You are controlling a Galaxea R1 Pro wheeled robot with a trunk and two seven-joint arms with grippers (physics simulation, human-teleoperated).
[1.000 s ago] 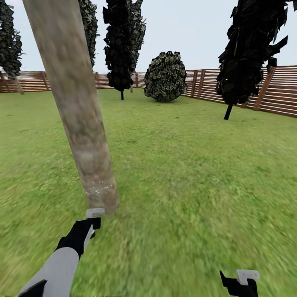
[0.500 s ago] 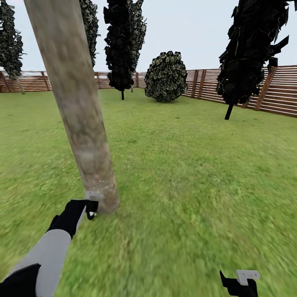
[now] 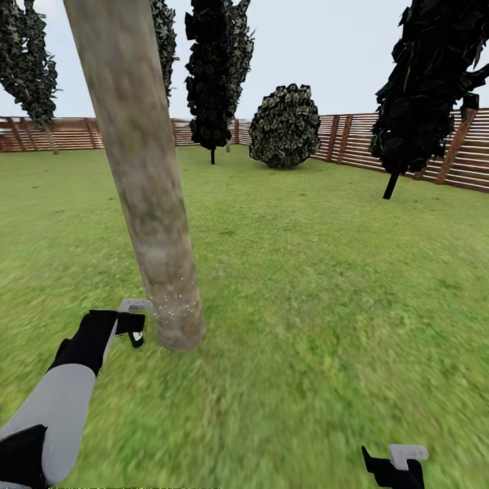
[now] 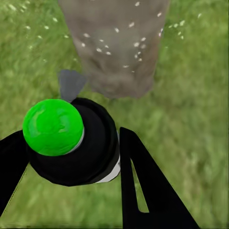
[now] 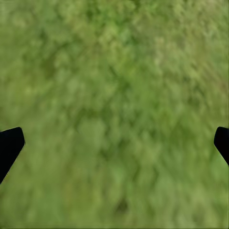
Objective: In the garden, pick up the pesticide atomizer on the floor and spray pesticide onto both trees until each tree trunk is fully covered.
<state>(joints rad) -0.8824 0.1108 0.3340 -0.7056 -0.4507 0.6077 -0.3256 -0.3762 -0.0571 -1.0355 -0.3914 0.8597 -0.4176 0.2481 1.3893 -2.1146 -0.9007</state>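
My left pincer (image 4: 71, 157) is clamped on the small black spray bottle (image 4: 78, 148), a glossy green ball (image 4: 52, 126) sitting on its top, its grey nozzle tip aimed at the thick mottled grey-brown tree trunk (image 3: 146, 197) just beside it; pale white flecks speckle the bark low down, near the grass lawn (image 3: 305, 285); my right pincer (image 5: 114, 143) hangs spread wide over bare grass; brown slatted fence (image 3: 407, 146) behind.

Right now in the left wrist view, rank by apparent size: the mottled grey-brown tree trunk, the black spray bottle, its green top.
1. Mottled grey-brown tree trunk.
2. Black spray bottle, though nearness to the camera enlarges it, so these two are unsure.
3. Green top.
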